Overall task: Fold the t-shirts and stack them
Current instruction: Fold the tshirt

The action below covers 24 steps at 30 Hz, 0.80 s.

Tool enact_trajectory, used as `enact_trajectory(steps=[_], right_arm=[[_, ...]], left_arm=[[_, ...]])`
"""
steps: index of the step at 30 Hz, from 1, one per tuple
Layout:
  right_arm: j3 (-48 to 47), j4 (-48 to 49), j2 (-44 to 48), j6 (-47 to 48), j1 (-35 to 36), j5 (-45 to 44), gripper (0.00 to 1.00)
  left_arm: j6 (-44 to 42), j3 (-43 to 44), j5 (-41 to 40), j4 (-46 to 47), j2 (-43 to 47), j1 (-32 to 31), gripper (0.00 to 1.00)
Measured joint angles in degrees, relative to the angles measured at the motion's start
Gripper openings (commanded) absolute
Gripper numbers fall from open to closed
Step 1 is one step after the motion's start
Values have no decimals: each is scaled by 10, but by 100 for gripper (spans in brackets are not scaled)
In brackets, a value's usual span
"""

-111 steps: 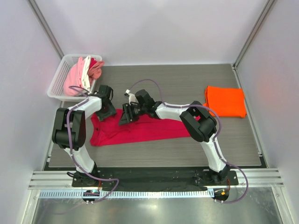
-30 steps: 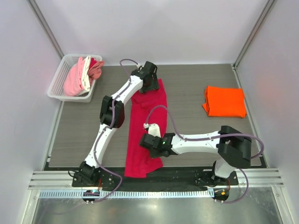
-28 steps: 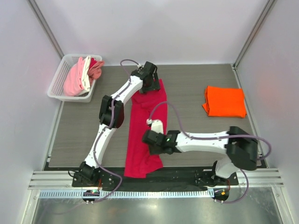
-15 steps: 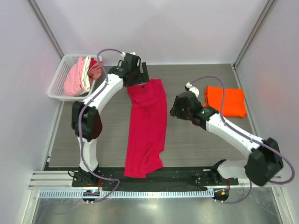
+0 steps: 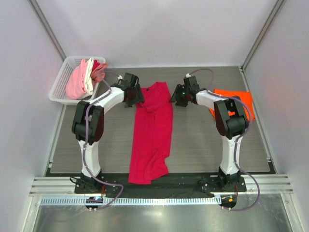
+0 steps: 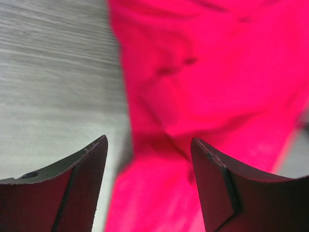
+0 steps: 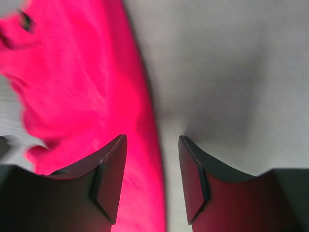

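The red t-shirt (image 5: 153, 130) lies long from the far edge of the counter (image 5: 203, 140) to its near edge, so the open, empty left claw (image 5: 136, 97) and right claw (image 5: 175, 98) should each pinch a far corner evenly.

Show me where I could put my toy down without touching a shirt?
The biggest bare patch of table lies between the red shirt and the orange shirt, toward the near edge. A narrower one lies left of the red shirt, below the basket. It is crowded at the red shirt's far end, where the left gripper and right gripper flank it.
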State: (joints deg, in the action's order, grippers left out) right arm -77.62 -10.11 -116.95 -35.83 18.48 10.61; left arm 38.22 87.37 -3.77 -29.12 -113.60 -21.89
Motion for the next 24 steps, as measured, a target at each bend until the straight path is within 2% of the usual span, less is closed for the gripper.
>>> enact_trajectory(steps=[3, 6, 8, 13, 18, 20, 22, 23, 24], right_arm=[[-47, 31, -46, -5, -8, 33, 50], [-106, 48, -96, -10, -11, 67, 47], [-139, 50, -120, -13, -12, 80, 39], [-220, 41, -183, -20, -19, 93, 10], [-279, 40, -227, -43, -36, 118, 7], [-302, 40, -242, -52, -46, 125, 7], [-335, 36, -263, -58, -58, 129, 13], [-356, 35, -277, -64, -62, 134, 15], [-372, 35, -288, -68, -69, 137, 19]], left_arm=[[4, 4, 6, 7, -45, 14, 63], [8, 39, 18, 11, -82, 30, 48], [8, 74, 31, 19, -104, 40, 40], [23, 169, 75, 42, -184, 68, 28], [43, 286, 107, 48, -264, 82, 16], [51, 340, 110, 46, -299, 83, 20], [61, 393, 118, 46, -332, 85, 37], [64, 415, 122, 49, -346, 87, 48], [67, 436, 125, 54, -358, 87, 54]])
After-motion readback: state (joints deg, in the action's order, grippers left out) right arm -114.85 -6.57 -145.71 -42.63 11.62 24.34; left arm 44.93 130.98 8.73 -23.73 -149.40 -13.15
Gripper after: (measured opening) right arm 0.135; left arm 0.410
